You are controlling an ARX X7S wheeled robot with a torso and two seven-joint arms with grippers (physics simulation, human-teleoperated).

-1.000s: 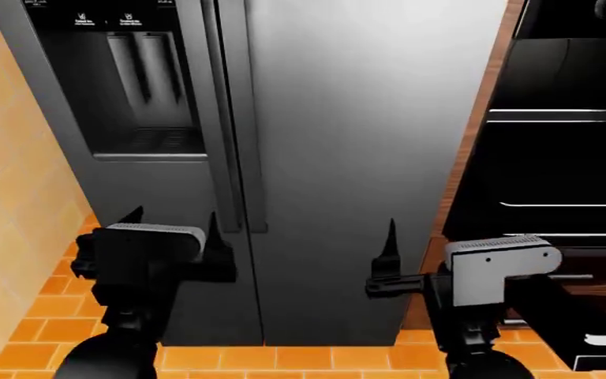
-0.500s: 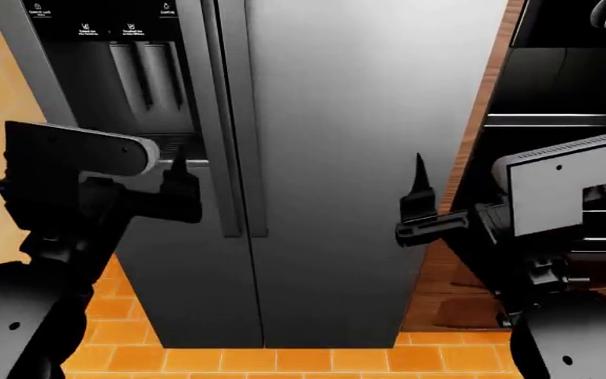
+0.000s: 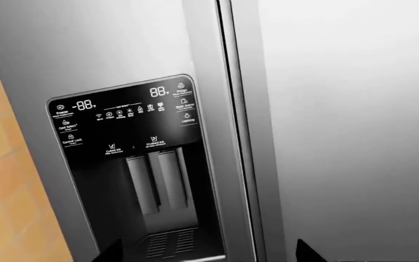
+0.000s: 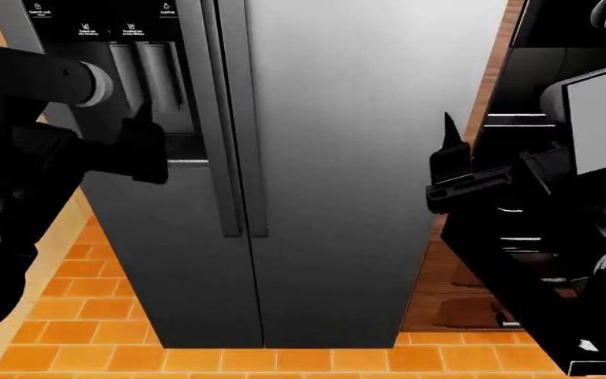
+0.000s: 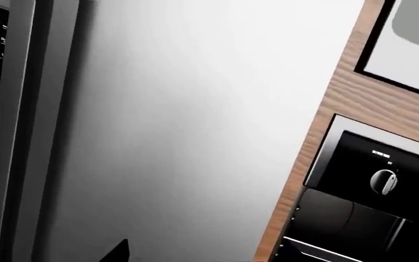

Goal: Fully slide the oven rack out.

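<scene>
The black built-in oven [image 4: 555, 95] stands at the far right, set in a wood-brown cabinet [image 4: 479, 110], and my right arm covers much of it. A short bright bar [image 4: 508, 118] shows on its dark front; I cannot tell whether it is the oven rack. The right wrist view shows the oven's control panel with a knob [image 5: 383, 182] above a dark front. My right gripper [image 4: 450, 170] is open and empty, raised in front of the fridge's right door, left of the oven. My left gripper [image 4: 145, 146] is open and empty before the dispenser; its fingertips [image 3: 304, 252] stand wide apart.
A tall steel two-door fridge [image 4: 346, 158] fills the middle, with an ice and water dispenser [image 3: 151, 185] in its left door. The floor is orange tile [image 4: 92, 316]. An orange tiled wall [image 3: 6, 180] lies left of the fridge.
Both arms have risen. The left gripper now hangs at dispenser height. The right gripper has moved up and right, nearer the oven cabinet.
</scene>
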